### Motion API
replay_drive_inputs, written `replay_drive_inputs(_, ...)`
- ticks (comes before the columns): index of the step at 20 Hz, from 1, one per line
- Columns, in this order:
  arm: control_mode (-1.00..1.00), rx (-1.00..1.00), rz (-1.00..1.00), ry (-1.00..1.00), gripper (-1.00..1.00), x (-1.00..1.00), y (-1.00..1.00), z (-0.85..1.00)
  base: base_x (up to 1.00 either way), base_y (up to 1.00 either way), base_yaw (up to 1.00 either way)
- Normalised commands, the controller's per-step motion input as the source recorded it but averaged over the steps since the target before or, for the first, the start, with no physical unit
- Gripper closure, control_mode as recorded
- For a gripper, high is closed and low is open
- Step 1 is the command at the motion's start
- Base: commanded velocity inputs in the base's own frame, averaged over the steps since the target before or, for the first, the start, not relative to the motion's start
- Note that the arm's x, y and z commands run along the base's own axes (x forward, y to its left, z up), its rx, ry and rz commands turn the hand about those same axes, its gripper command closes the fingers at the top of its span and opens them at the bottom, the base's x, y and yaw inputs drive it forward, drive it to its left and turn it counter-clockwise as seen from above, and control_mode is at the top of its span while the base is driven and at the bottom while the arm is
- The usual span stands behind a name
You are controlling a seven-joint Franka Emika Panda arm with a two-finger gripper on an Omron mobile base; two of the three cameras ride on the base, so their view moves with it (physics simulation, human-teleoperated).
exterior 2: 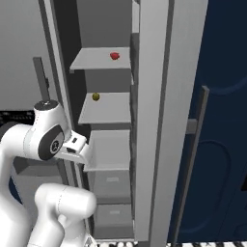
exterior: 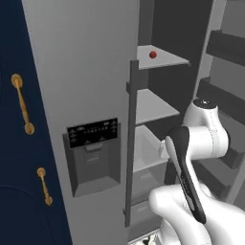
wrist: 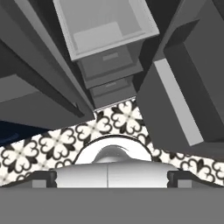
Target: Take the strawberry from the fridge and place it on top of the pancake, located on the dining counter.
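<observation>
The strawberry [exterior: 152, 54] is a tiny red fruit lying on the top inner shelf of the fridge [exterior: 86, 72], whose right door stands open. From the right base view the strawberry [exterior 2: 114, 56] sits toward the back right of that shelf [exterior 2: 96, 60]. My arm is folded low in front of the open compartment, well below the strawberry. In the hand view my gripper [wrist: 111, 177] points down at the floor, its two dark fingertips [wrist: 43, 177] wide apart and open, with nothing between them. The pancake and the dining counter are out of view.
A small olive-yellow item [exterior 2: 96, 97] lies on the second shelf. Below it a grey drawer [wrist: 105, 26] juts out over lower drawers. The open door [exterior: 225, 72] with its bins stands at right, navy cabinets with gold handles [exterior: 21, 103] at left, patterned floor tiles [wrist: 122, 120] below.
</observation>
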Motion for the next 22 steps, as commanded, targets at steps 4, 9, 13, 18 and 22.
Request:
replay_drive_inputs(4, 1.00, 0.00, 0.00, 0.00, -1.00, 0.00, 0.00, 0.00, 0.15, -0.43, 0.17)
replay_drive_inputs(9, 1.00, 0.00, 0.00, 0.00, -1.00, 0.00, 0.00, 0.00, 0.23, -0.34, 0.16)
replay_drive_inputs(13, 1.00, 0.00, 0.00, 0.00, -1.00, 0.00, 0.00, 0.00, 0.23, -0.02, 0.08)
replay_drive_inputs(18, 1.00, 0.00, 0.00, 0.00, -1.00, 0.00, 0.00, 0.00, 0.37, 0.00, 0.05)
replay_drive_inputs(22, 1.00, 0.00, 0.00, 0.00, -1.00, 0.00, 0.00, 0.00, 0.52, 0.00, 0.01)
